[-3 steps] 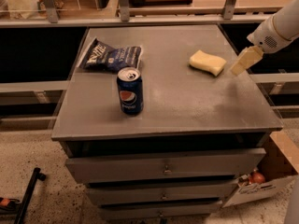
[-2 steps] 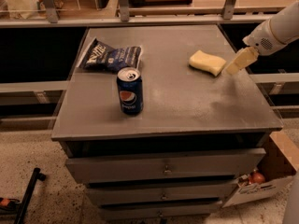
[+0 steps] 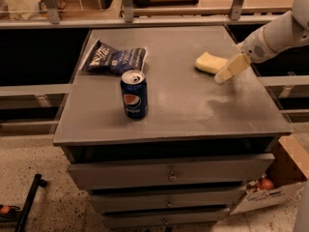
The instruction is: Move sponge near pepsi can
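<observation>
The pale yellow sponge (image 3: 208,62) lies flat on the grey cabinet top (image 3: 183,105), at the back right. The dark blue pepsi can (image 3: 134,94) stands upright toward the front left, well apart from the sponge. My gripper (image 3: 223,76) comes in from the right on a white arm (image 3: 275,33). Its cream tips hang just above the top, right beside the sponge's right end and partly in front of it. It holds nothing that I can see.
A flat dark blue chip bag (image 3: 115,58) lies at the back left, behind the can. The cabinet has drawers below. A cardboard box (image 3: 280,178) sits on the floor at the right. A railing runs along the back.
The gripper has moved left and slightly forward, closing in on the sponge's right end. The sponge, can and bag have not moved.
</observation>
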{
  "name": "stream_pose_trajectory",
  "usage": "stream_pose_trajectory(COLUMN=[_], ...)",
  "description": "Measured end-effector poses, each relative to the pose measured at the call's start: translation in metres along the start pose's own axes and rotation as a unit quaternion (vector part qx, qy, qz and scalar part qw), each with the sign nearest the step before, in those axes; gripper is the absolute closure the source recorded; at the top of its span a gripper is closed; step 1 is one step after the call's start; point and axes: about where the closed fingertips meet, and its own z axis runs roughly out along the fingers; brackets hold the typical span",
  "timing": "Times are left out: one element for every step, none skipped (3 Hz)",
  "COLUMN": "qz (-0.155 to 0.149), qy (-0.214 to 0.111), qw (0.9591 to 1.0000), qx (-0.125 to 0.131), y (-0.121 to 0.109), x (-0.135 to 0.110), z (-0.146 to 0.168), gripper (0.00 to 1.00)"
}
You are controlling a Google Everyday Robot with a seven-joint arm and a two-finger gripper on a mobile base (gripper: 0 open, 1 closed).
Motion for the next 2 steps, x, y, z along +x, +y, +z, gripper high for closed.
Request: stream_pose_trajectory(qz=[0.008,0.008], qy=[-0.006,-0.003], qw=[0.9999,0.9999], qx=[-0.009,-0.011], y=[0.006,0.011], x=[0.003,0.006], z=[0.018,0.029], gripper=[0.00,0.18])
